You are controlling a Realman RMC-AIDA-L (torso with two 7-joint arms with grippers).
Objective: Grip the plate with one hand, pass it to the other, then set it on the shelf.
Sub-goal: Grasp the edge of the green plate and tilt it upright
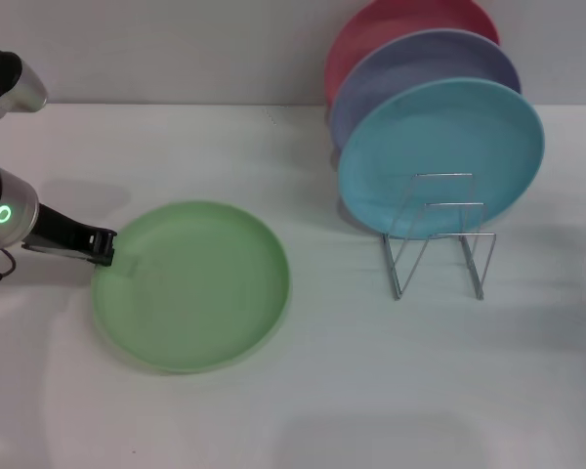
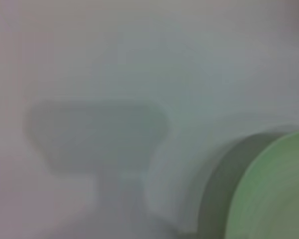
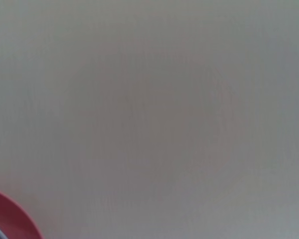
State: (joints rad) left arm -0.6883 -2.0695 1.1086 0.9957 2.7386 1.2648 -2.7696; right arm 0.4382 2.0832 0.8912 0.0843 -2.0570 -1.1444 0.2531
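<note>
Head view first, and nearest the robot lies the light-green plate (image 1: 190,285), flat on the white worktop (image 1: 371,391) at roughly seven o'clock of the scene, sitting well apart from everything else. At the plate's ten o'clock edge comes the left gripper (image 1: 103,249), reaching in low from the nine o'clock side, its black tip right at the rim, touching or very nearly so; whether the jaws are parted or closed on the rim I cannot tell from here. The left wrist view gives only a blurred arc of the green plate (image 2: 274,194) beside bare worktop, no fingers in sight. So, by my reading, this is the very first step: the grip being made or just made, with the plate not yet lifted. Moving farther out, at about three o'clock stands the shelf (image 1: 438,239), a small wire rack, its front loops free. Behind those, leaning upright in a row, are the sky-blue plate (image 1: 439,156), then the lavender plate (image 1: 425,73), then a red plate (image 1: 391,24) at the very back, around one o'clock. The right gripper is not in the head view at all; its wrist view shows blank worktop and a sliver of that red plate (image 3: 10,219). Next move, I judge: lift the plate clear and bring it toward centre for the hand-over.
</note>
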